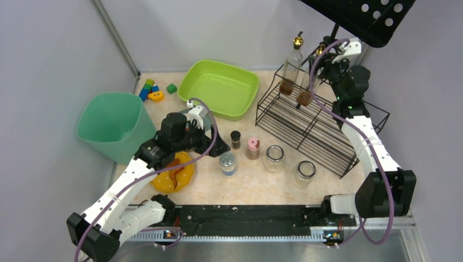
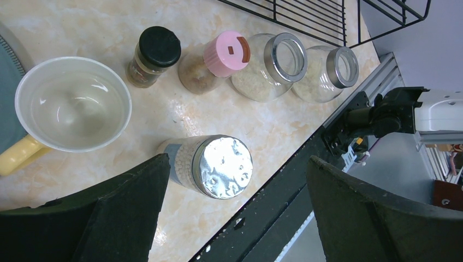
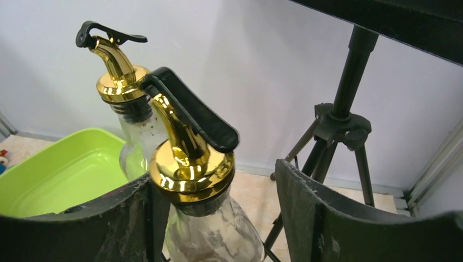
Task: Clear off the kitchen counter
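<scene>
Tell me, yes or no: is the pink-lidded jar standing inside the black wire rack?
No, the pink-lidded jar stands on the kitchen counter outside the wire rack, beside the black-lidded jar.

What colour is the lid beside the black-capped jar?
The lid is pink; left wrist view shows it best.

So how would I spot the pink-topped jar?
Find the black wire rack on the beige stone-patterned counter. In front of it stands a row of four small glass jars; the pink-lidded jar is second from the left, beside the black-capped jar. Its neighbours' tops are black or silver-rimmed.
</scene>
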`<move>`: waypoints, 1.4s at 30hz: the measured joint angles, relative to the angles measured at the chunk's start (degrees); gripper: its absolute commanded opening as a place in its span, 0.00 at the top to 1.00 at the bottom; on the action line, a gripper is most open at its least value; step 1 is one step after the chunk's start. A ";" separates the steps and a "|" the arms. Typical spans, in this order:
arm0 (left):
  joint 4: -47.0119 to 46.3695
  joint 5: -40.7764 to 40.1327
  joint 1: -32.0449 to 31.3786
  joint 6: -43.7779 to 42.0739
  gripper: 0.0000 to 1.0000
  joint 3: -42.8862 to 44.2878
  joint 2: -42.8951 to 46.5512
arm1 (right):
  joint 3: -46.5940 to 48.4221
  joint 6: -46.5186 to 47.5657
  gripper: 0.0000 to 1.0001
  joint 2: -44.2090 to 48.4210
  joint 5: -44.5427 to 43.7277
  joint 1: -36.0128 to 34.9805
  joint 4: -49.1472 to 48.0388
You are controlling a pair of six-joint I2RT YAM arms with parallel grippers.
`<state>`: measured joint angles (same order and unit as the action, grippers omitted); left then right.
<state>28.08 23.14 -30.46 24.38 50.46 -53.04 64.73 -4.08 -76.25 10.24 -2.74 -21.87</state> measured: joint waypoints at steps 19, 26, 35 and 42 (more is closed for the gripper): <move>0.00 -0.02 0.00 -0.02 0.01 0.00 -0.55 | -4.15 -1.44 0.23 17.92 1.68 0.04 7.17; 0.02 -0.66 0.00 0.00 0.01 0.00 -0.55 | -7.15 -7.37 0.23 26.38 11.74 0.04 12.44; 0.17 -4.11 0.00 0.72 0.03 0.00 -0.63 | -15.43 -18.97 0.23 31.19 26.25 -3.19 13.77; 3.91 -10.05 0.00 1.31 0.03 1.22 -1.81 | -16.37 -17.14 0.23 26.16 22.43 -23.21 20.33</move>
<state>31.99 13.08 -30.46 25.69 51.68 -54.85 48.36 -21.21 -50.09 32.67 -25.96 -1.54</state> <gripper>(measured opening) 0.967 0.771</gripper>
